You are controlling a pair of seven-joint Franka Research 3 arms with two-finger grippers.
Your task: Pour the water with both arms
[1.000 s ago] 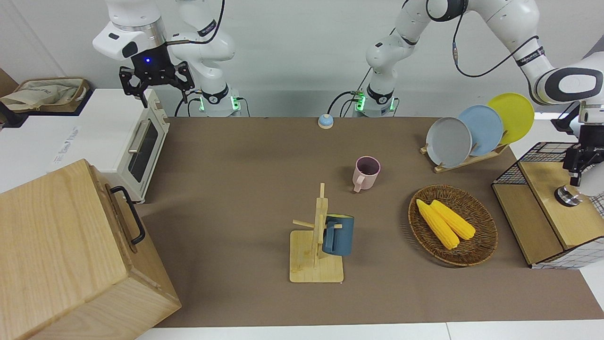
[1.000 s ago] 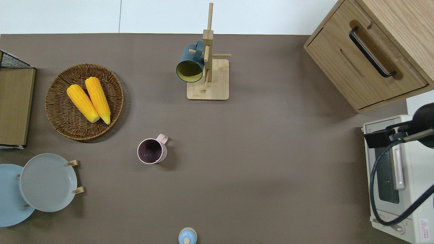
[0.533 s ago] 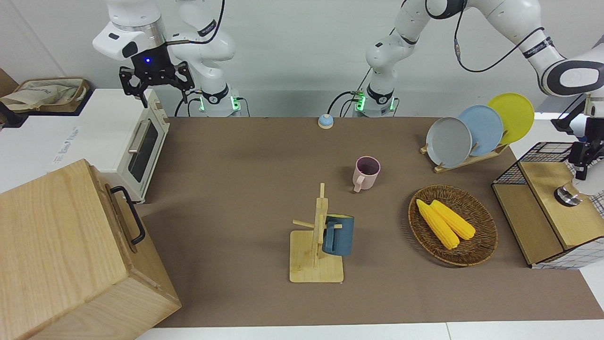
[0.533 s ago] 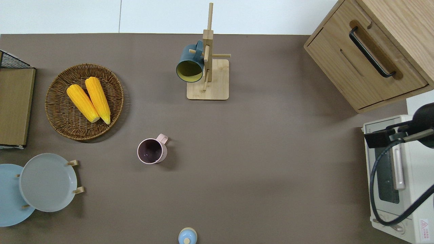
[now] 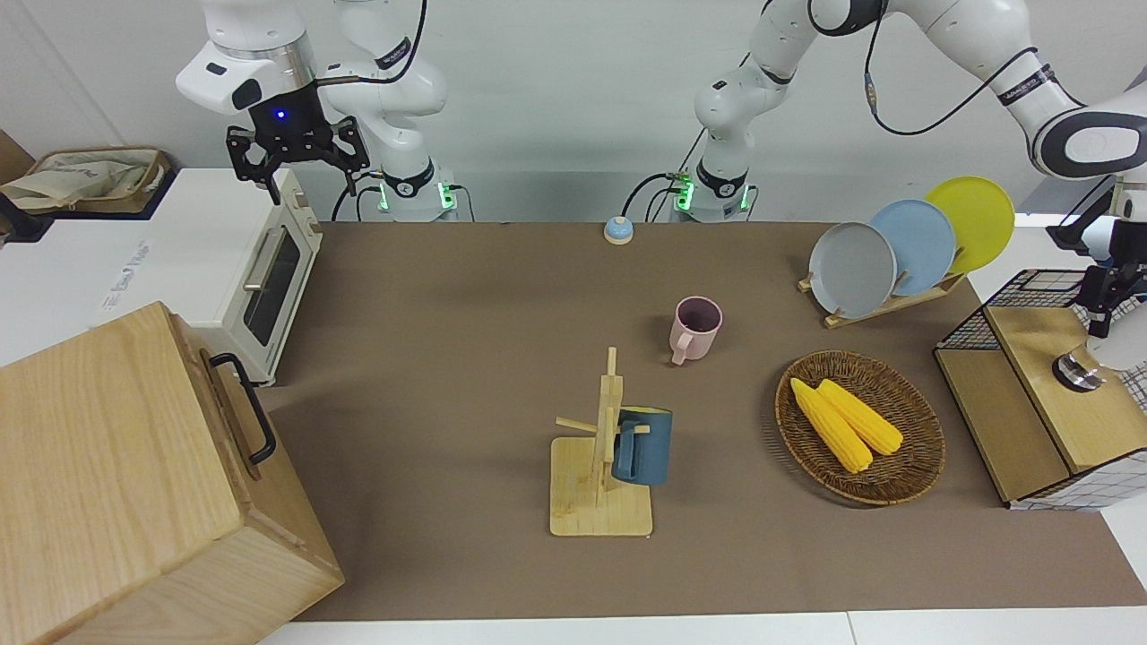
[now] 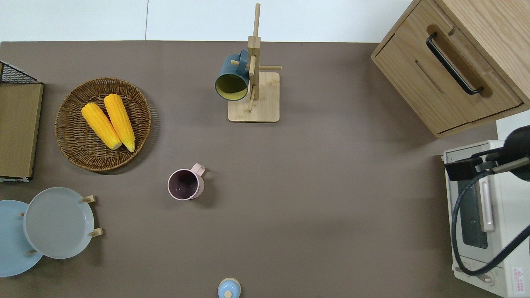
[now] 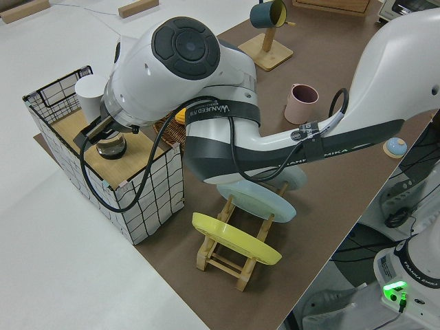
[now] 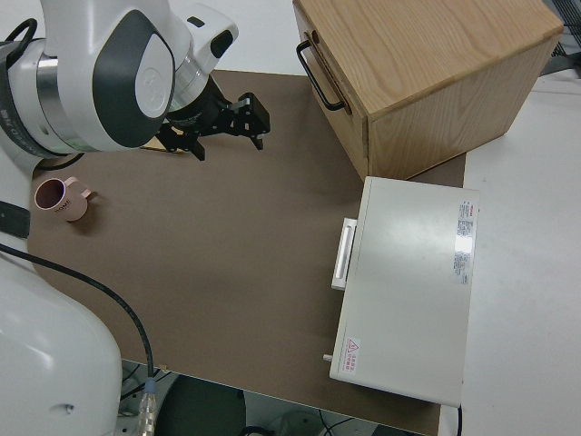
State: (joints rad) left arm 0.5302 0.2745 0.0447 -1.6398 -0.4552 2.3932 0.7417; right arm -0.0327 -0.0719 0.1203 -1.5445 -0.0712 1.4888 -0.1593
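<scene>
Left gripper (image 5: pixel 1104 309): you see it at the left arm's end of the table, over the wire crate (image 5: pixel 1030 288) and above a round metal lid (image 5: pixel 1078 373) on the crate's wooden top; the view's edge cuts it off, and in the left side view its own arm hides it, so you cannot tell its finger state or whether it holds anything.

Right gripper (image 5: pixel 297 159): fingers spread wide, holding nothing, touching nothing; you find it over the brown mat.

Pink mug (image 6: pixel 186 183): upright on the brown mat, handle pointing away from the robots.

Blue mug (image 6: pixel 232 76): hung on the wooden mug tree (image 6: pixel 254 82), farther from the robots.

Wicker basket (image 6: pixel 74 153): two corn cobs (image 6: pixel 108 126) inside.

Plate rack (image 5: pixel 896 300): three plates.
</scene>
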